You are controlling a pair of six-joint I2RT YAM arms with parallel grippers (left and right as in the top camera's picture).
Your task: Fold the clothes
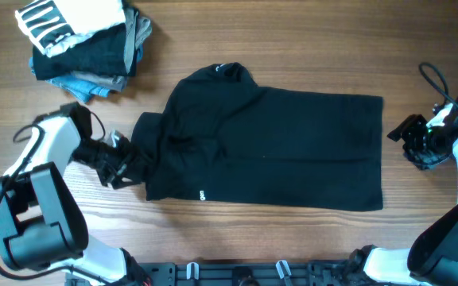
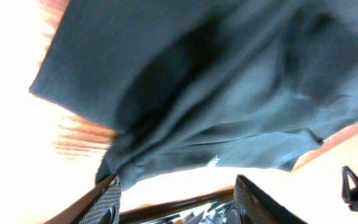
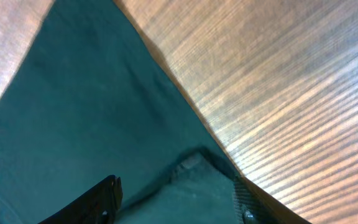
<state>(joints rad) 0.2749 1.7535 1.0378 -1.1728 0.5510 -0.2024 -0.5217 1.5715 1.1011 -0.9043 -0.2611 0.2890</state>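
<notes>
Roughly, black T-shirt (image 1: pixel 269 143) is lying partly folded, left end bunching; left gripper (image 1: pixel 120 168) and right gripper (image 1: pixel 414 145) are gaping empty; more folding is pending.

The T-shirt (image 1: pixel 269 147) is soft black cloth, matt, smooth over most of its spread and creased at its left end. Close up it shows a fine knit. The table (image 1: pixel 308 48) is wood with a straight grain and a light sheen under the lamps. The stack (image 1: pixel 86 44) of garments is cloth too. The left arm (image 1: pixel 50 143) has a glossy white plastic shell and matt black parts. The left gripper (image 2: pixel 178 186) has fingers (image 2: pixel 109 202) faced in ribbed matt black.
</notes>
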